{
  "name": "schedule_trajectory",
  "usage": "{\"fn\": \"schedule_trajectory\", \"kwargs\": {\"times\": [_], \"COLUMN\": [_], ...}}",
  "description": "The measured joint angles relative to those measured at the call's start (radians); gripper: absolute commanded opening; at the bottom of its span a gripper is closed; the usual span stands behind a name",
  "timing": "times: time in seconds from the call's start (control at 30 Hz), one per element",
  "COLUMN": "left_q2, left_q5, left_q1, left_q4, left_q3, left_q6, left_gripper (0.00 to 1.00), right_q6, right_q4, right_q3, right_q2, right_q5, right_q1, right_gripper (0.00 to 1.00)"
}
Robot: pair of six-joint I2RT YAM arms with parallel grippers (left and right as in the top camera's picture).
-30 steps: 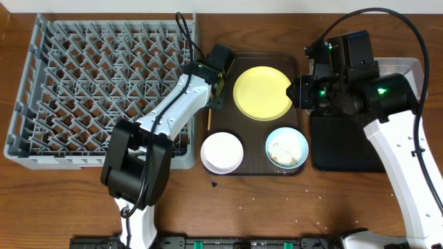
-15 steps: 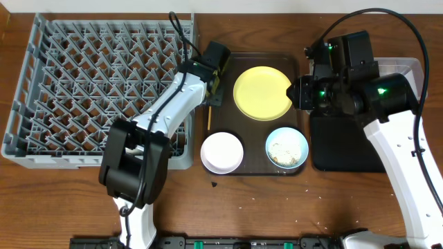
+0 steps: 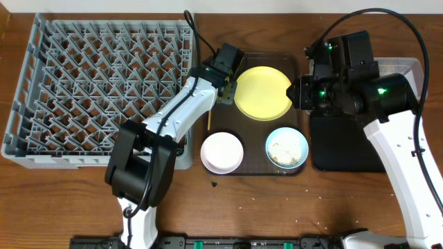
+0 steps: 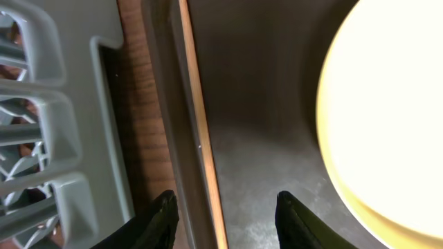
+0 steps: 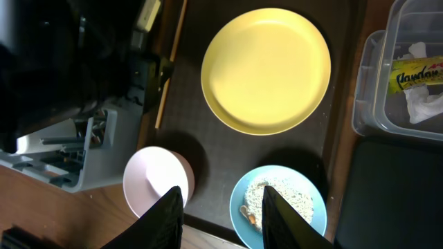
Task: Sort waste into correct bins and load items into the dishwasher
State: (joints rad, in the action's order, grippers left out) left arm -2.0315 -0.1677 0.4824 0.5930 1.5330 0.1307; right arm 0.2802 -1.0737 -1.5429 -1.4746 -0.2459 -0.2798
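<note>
A thin wooden chopstick [image 4: 200,131] lies along the left rim of the brown serving tray [image 3: 256,166]. My left gripper [image 4: 225,207] hangs open just above it, one finger on each side, touching nothing. The yellow plate [image 3: 263,93] lies just to its right. A white bowl [image 3: 221,151] and a light blue bowl [image 3: 287,147] holding rice scraps sit on the tray's near half. My right gripper [image 5: 221,207] is open and empty, high over the two bowls. The snack wrapper [image 5: 417,75] lies in the clear box [image 5: 370,111].
The grey dish rack [image 3: 97,90] fills the left of the table, its corner close to my left gripper. The black tray [image 3: 346,142] lies right of the serving tray, in front of the clear box. A few crumbs dot the wood near the front edge.
My left gripper has edged slightly right over the serving tray's left rim, beside the yellow plate. The right arm has stayed still.
</note>
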Motion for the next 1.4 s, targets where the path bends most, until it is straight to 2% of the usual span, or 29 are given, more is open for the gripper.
{"fn": "schedule_trajectory", "kwargs": {"times": [0.3,0.57,0.83,1.0,1.1,1.23,1.4], "left_q2": [-0.124,-0.13,-0.131,-0.131,-0.131,-0.131,-0.131], "left_q5": [-0.019,-0.018,0.163,0.196,0.201,0.209,0.21], "left_q1": [-0.004,-0.004,-0.008,-0.009,-0.011,-0.011,-0.011], "left_q4": [-0.044,-0.052,-0.058,-0.045,-0.043,-0.04,-0.039], "left_q3": [0.0,-0.001,-0.001,0.001,0.001,0.002,0.003], "left_q6": [0.0,0.0,0.011,0.024,0.037,0.088,0.168], "left_gripper": [0.47,0.46,0.46,0.46,0.33,0.29,0.19], "right_q6": [0.0,0.0,0.0,0.0,0.0,0.0,0.0], "right_q4": [0.0,0.0,0.0,0.0,0.0,0.0,-0.004], "right_q3": [0.0,0.0,0.0,0.0,0.0,0.0,0.0], "right_q2": [0.0,0.0,0.0,0.0,0.0,0.0,0.0], "right_q5": [0.0,0.0,0.0,0.0,0.0,0.0,0.0], "right_q1": [0.0,0.0,0.0,0.0,0.0,0.0,0.0], "right_gripper": [0.35,0.34,0.34,0.34,0.33,0.33,0.33]}}
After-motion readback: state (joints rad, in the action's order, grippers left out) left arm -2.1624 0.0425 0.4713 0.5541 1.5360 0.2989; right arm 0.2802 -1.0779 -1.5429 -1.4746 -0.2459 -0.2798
